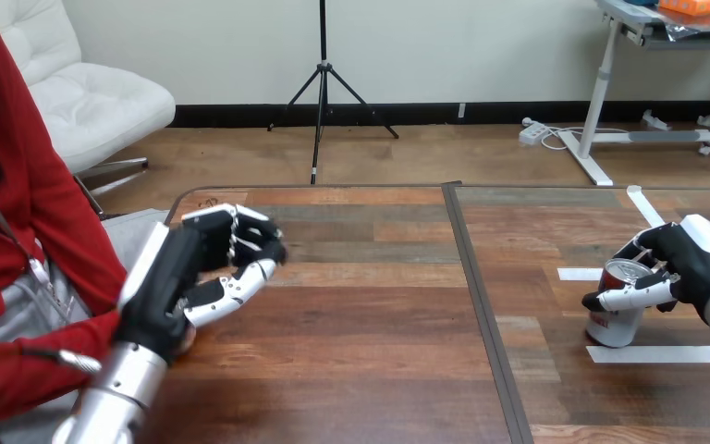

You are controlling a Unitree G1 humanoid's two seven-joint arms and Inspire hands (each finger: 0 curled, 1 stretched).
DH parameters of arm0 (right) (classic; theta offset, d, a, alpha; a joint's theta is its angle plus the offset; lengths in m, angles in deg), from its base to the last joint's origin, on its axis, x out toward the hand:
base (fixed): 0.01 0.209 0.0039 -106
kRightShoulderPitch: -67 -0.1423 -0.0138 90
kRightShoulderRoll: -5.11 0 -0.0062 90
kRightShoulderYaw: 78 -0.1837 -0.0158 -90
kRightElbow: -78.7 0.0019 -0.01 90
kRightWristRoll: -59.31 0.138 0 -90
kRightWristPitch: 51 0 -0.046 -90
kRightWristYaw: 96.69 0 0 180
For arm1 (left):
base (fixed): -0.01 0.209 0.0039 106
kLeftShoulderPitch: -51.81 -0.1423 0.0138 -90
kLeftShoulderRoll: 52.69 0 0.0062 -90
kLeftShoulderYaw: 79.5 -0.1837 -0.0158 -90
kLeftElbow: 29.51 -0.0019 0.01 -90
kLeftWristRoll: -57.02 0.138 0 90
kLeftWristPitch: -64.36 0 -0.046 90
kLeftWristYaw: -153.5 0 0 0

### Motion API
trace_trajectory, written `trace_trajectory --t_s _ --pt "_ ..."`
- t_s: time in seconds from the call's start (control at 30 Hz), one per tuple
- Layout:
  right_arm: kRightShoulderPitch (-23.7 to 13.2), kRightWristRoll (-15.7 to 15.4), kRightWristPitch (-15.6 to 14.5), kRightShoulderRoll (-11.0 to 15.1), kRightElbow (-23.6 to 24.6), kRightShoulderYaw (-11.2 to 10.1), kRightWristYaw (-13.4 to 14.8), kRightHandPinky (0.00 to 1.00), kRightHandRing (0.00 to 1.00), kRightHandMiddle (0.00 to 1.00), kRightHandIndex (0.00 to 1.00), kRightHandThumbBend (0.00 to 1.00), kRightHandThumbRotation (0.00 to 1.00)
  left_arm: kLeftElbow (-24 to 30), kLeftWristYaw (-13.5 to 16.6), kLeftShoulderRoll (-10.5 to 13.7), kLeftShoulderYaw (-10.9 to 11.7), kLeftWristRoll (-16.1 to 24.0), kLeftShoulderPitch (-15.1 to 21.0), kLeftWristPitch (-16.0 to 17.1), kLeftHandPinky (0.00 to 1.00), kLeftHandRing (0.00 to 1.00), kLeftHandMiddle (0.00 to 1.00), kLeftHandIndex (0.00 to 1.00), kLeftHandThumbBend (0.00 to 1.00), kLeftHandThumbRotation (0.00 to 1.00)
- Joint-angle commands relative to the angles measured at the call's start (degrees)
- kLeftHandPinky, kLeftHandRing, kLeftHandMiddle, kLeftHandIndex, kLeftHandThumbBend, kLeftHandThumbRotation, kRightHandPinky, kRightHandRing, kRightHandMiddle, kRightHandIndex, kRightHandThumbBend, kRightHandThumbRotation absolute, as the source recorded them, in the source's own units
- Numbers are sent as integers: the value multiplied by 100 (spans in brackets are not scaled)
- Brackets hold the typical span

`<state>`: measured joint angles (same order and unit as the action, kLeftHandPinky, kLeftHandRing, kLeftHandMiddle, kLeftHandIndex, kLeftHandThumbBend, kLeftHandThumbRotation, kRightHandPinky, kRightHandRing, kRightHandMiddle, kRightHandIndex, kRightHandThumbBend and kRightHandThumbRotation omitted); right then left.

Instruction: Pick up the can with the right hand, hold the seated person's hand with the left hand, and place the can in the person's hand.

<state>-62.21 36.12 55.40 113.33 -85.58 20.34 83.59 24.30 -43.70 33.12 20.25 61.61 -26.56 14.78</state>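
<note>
Can [615,326]: upright on the table [379,333], far right (beside a white tape strip [658,353])
Right hand [682,264]: fingers and thumb wrapped round the can
Left hand [213,257]: fingers curled on nothing, over the table's left side

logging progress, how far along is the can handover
Finished: the right hand is curled round the red-and-silver metal can standing on the wooden table. To do: lift it, take the person's hand with the left hand, curled on nothing beside the red sleeve, then hand over.
</note>
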Motion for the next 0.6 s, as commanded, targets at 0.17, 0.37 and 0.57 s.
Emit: trace_trajectory --t_s 0.17,0.37,0.57 --pt "-728 -72 363 249 419 84 -98 33 36 43 49 74 0 2755 386 799 -98 1831 -312 -947 54 65 68 68 78 26" --pt "-748 -31 412 257 488 51 -153 32 36 43 49 74 0 3364 378 869 -84 2216 -497 -1142 60 72 75 74 90 30" --pt "-757 -13 460 258 536 34 -159 32 36 43 49 74 0 3688 369 916 -90 2506 -620 -1331 64 75 78 77 97 31"
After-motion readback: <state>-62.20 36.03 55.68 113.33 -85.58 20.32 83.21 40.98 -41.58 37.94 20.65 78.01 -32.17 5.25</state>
